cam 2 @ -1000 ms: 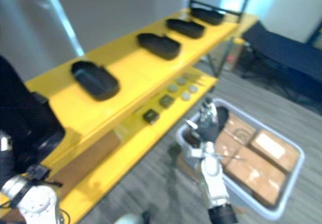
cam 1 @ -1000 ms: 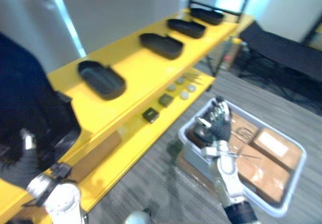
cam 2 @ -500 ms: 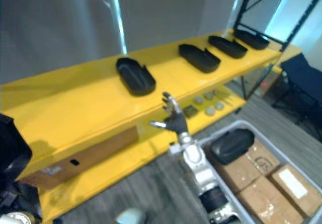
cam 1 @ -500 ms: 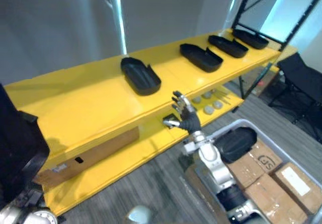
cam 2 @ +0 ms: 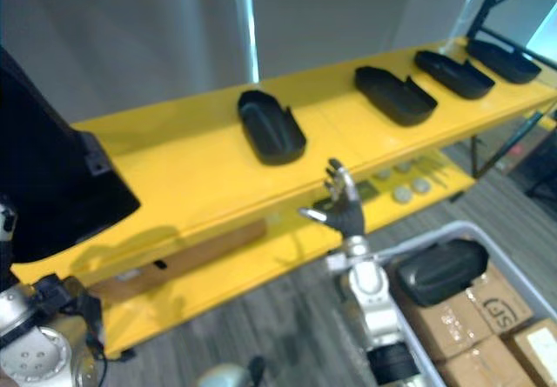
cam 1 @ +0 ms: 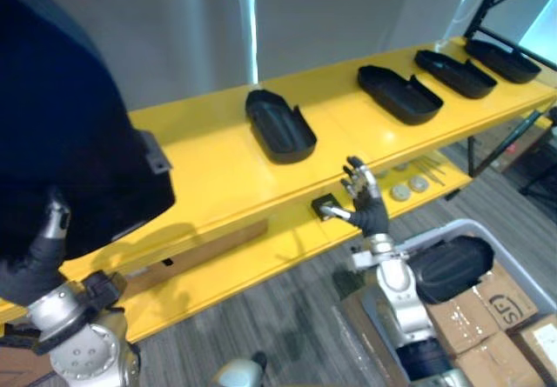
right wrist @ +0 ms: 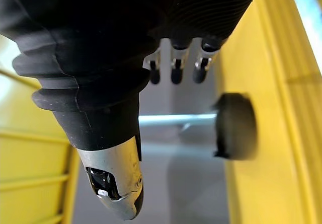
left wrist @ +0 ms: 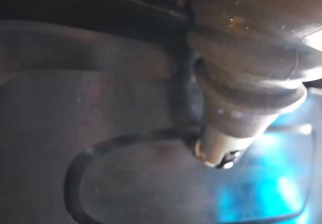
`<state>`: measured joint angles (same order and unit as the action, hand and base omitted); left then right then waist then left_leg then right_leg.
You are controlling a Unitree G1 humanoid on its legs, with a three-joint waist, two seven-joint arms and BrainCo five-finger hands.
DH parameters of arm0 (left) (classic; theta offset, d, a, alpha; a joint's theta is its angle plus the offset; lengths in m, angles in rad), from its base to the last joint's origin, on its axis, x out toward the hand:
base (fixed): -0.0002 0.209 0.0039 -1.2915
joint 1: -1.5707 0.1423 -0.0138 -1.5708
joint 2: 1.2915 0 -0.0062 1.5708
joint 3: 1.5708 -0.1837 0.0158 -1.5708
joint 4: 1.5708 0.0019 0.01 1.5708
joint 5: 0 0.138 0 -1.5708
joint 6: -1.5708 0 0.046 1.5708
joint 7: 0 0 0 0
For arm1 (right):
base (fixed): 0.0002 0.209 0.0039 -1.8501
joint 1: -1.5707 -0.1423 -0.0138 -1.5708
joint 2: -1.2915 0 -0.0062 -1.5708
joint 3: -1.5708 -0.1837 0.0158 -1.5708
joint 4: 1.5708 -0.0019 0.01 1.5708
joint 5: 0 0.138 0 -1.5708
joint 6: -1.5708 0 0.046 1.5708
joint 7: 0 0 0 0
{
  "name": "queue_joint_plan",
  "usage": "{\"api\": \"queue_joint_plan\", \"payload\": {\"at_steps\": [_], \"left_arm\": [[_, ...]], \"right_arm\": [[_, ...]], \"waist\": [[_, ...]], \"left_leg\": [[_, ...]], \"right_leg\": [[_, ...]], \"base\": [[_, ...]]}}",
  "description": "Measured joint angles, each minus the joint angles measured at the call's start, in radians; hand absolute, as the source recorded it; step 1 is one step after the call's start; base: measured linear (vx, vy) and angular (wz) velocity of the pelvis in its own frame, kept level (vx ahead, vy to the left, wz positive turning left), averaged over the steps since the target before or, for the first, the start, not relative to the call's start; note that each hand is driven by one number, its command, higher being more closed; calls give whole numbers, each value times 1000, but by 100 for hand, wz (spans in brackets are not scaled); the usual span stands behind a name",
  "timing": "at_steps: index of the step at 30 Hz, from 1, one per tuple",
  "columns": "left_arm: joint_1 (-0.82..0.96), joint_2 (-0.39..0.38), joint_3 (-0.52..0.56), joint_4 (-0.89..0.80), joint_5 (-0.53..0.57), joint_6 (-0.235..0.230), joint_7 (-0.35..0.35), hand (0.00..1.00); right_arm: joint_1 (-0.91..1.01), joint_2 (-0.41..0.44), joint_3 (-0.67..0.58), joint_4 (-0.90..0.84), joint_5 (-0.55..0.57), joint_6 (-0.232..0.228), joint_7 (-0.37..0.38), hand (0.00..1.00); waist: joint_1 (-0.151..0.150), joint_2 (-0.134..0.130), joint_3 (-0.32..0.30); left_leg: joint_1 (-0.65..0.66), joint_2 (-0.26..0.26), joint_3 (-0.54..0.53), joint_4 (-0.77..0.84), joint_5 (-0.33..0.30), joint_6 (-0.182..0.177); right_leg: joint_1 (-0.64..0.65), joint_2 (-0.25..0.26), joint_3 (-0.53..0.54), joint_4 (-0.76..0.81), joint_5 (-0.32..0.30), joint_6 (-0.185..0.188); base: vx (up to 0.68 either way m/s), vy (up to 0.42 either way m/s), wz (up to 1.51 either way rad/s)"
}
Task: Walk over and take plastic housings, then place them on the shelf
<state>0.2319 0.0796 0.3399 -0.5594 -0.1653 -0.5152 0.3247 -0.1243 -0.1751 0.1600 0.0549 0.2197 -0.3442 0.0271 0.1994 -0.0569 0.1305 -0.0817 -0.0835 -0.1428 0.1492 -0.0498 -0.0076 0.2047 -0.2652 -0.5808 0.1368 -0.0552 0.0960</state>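
A black plastic housing [cam 1: 70, 126] is carried at the left hand [left wrist: 224, 141], whose grip cannot be told; the right hand [cam 1: 367, 209] is spread wide at the front edge of the yellow shelf [cam 1: 200, 156], on which four more housings [cam 1: 278, 126] are lined up.

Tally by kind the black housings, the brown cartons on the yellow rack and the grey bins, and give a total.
Black housings: 6, with four on the top shelf, one in the grey bin, and one raised close at the left
Brown cartons on the lower shelf: 1
Grey bins: 1
Total: 8
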Motion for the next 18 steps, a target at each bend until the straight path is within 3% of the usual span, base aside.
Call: {"api": "queue_joint_plan", "payload": {"at_steps": [5,8,10,12,18], "left_arm": [[7,-11,-52,52,-104,-4,-98,100],[18,-10,-57,52,-100,-6,-136,100],[29,-10,-63,55,-102,-8,-159,100],[36,-9,-65,56,-102,-10,-188,100],[33,-5,-34,56,-100,-11,-211,100]], "right_arm": [[-6,-4,-1,-9,1,-3,66,0],[1,-6,-4,-18,2,-12,84,0],[31,1,-12,-25,3,-45,87,0],[51,3,-24,-30,3,-63,84,0],[26,16,-20,-45,-30,-126,77,0]], "waist": [[-10,22,35],[-25,26,68],[-38,31,90],[-50,48,96],[-21,40,105]], "left_leg": [[-6,36,19,26,-6,-19],[-8,35,38,24,-4,-33],[-33,62,166,81,-32,-19],[-73,103,249,150,-45,-8],[-173,118,331,282,-121,33]], "right_leg": [[10,40,18,-26,-1,-1],[14,32,40,-9,-46,3],[39,6,10,6,-102,47],[40,2,-25,39,-121,54],[7,-35,-57,82,-153,87]], "base": [[-68,-62,-11],[-159,-25,-3],[-118,-4,31],[-74,40,61],[0,96,27]]}}
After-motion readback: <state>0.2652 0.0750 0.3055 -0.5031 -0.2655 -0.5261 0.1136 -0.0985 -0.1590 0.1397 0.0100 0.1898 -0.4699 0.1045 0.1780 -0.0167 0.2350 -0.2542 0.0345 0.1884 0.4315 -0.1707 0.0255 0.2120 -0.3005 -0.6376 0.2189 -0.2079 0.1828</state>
